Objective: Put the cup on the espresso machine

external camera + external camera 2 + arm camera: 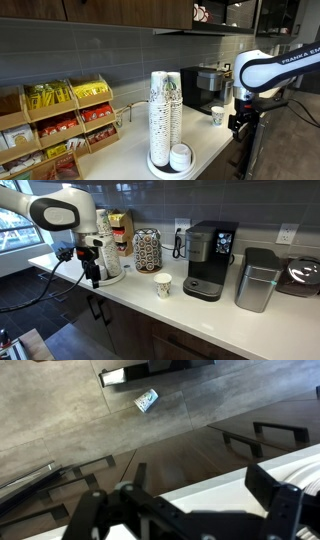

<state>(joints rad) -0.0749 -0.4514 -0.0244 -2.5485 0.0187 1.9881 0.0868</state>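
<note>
1. Standing upright on the white counter (205,315), the cup (163,285) is just beside the espresso machine (208,260), not on it.
2. The gripper (94,277) hangs at the counter's edge, well apart from the cup. In the wrist view its fingers (88,515) are spread wide with nothing between them.
3. Tall cup stacks (165,105) and a short lid stack (180,156) stand farther along the counter.
4. A steel canister (258,280) stands beyond the machine.
</note>
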